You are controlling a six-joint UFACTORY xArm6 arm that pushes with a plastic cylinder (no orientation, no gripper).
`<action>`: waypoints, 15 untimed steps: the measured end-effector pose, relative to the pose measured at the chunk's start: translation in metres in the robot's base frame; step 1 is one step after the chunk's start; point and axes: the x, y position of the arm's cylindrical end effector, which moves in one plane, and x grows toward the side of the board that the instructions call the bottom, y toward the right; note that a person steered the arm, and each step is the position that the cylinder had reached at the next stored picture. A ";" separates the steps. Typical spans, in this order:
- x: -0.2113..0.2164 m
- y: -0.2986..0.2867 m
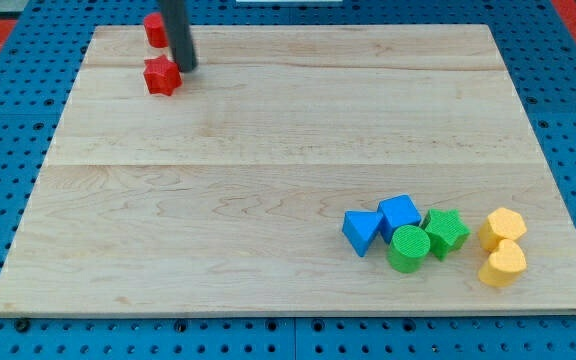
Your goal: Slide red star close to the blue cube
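A dark rod comes down nearly upright from the view's top edge, leaning slightly, and my tip (186,68) rests on the wooden board (268,180) near its upper left corner. The rod has no jaws, so nothing is pinched. The red star (162,76) sits just to the left of my tip, touching or almost touching it. A second red block (155,29), shape unclear, lies above and left of the tip, partly behind the rod. Far down to the right of the tip, the blue cube (399,214) sits in a cluster with a blue triangular block (362,231), a green cylinder (408,248), a green star (447,232) and two yellow blocks (503,246).
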 end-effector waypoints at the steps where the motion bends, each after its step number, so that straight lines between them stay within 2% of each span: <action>1: -0.034 -0.029; 2: -0.059 -0.021; 3: -0.041 -0.083; 4: -0.039 -0.117; 5: -0.009 -0.108; 6: 0.023 0.003; 7: 0.040 0.015; 8: 0.000 -0.021; 9: 0.046 -0.022; 10: 0.078 0.043; 11: 0.092 0.037; 12: 0.106 -0.005; 13: 0.152 0.028; 14: 0.168 0.113; 15: 0.154 0.077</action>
